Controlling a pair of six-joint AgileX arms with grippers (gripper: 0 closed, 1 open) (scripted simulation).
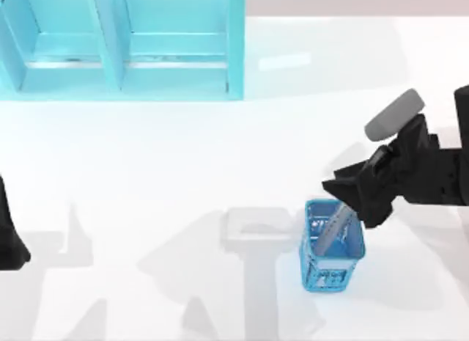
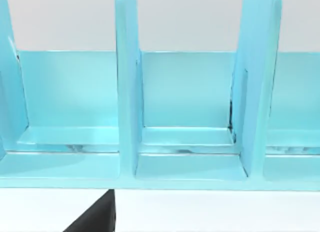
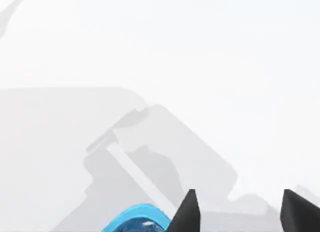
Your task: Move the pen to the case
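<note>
- My right gripper hangs just above the upper right rim of the blue mesh holder, at the right side of the white table.
- The pen stands slanted inside the holder; its silvery-grey barrel runs from lower left to upper right in the top view, the upper end leaning toward my gripper.
- That upper end is hidden under my fingers, but they do not grip it.
- In my right wrist view two dark fingertips stand apart with bare table between them, beside the holder's blue rim.
- My left arm is parked at the table's left edge.
- A light blue compartmented case sits at the table's upper left; my left wrist view faces its dividers.
</note>
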